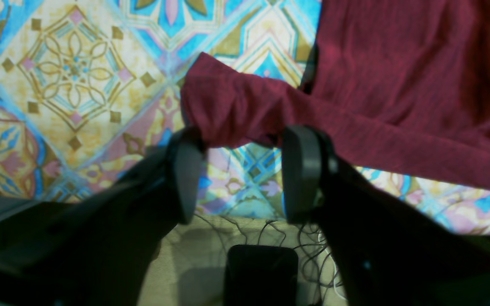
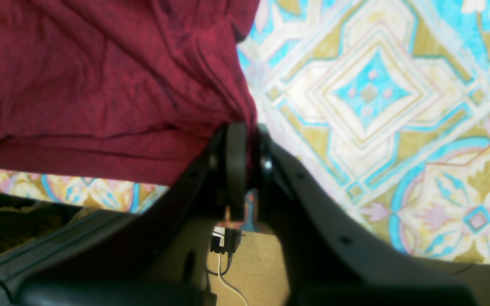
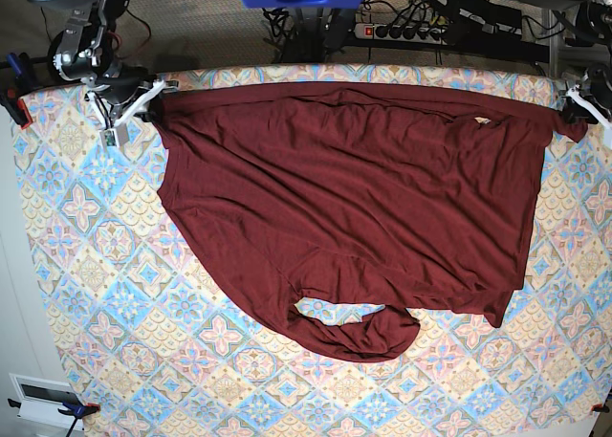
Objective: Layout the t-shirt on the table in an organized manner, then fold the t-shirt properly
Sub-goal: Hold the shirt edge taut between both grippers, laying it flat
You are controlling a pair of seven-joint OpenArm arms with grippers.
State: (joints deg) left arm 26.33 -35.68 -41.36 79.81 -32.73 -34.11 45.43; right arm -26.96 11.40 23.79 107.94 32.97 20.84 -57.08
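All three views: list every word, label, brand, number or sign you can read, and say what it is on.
None can be read.
The t-shirt is plain maroon, with no print; a small pale spot near its far edge is too small to tell.
The table cloth shows only a floral tile pattern, no lettering.
The power strip on the floor behind the table is too small to read.
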